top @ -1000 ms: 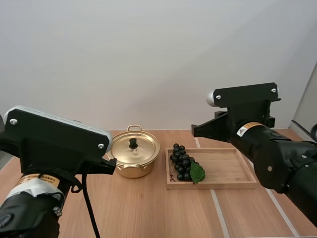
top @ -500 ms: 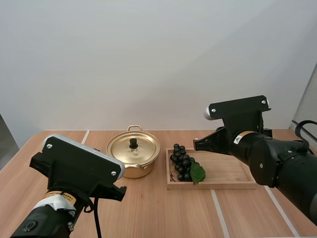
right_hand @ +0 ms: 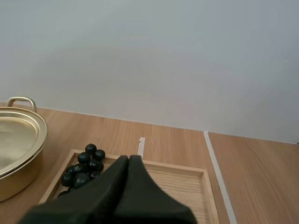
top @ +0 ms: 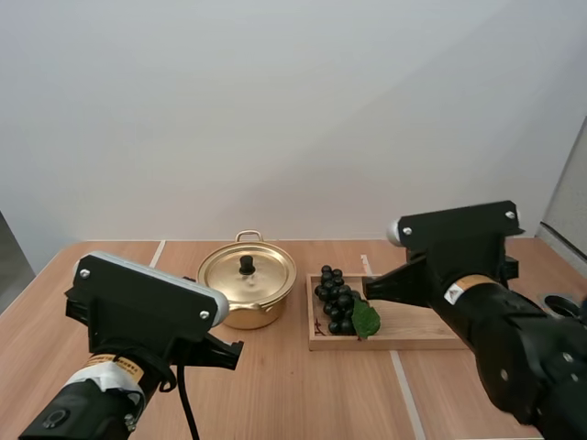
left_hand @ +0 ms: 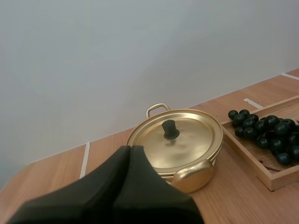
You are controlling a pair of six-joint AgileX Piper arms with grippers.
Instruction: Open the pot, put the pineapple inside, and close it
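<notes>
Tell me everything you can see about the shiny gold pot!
The pot is round, shallow and shiny gold, like polished metal. Its matching lid is on, with a small black knob in the middle. It has a looped back handle and a front handle. It stands upright on the wooden table, beside the wooden tray but apart from it. Only the table touches it.

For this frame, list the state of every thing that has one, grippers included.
Pot: closed, upright.
Lid: seated on the pot.
Tray: flat, beside the pot.
Grapes: lying in the tray, at its pot end.
Left gripper: shut, empty.
Right gripper: shut, empty.
</notes>
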